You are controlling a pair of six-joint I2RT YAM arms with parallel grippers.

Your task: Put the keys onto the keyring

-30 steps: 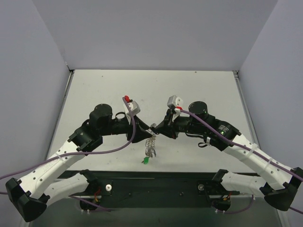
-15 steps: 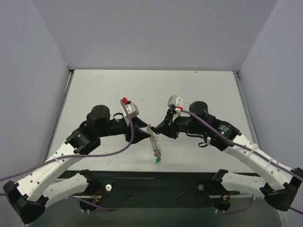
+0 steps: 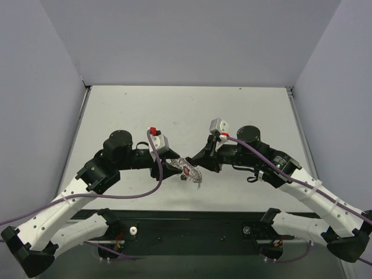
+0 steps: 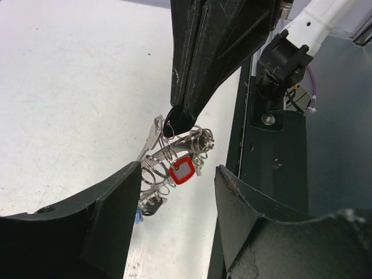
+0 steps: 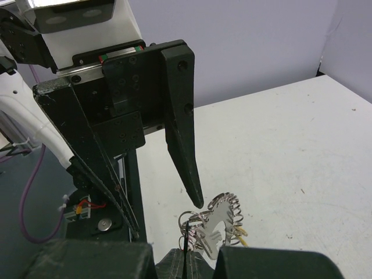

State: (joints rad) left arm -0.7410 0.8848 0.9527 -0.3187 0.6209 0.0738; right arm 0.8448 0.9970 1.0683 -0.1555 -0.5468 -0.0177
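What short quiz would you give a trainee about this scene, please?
1. True or false: the left hand stands open.
2. Which hand pinches the keyring? A. the left hand B. the right hand C. neither
3. Fill in: the square tag on the keyring has a ___ frame.
Key: 1 true; 2 B; 3 red.
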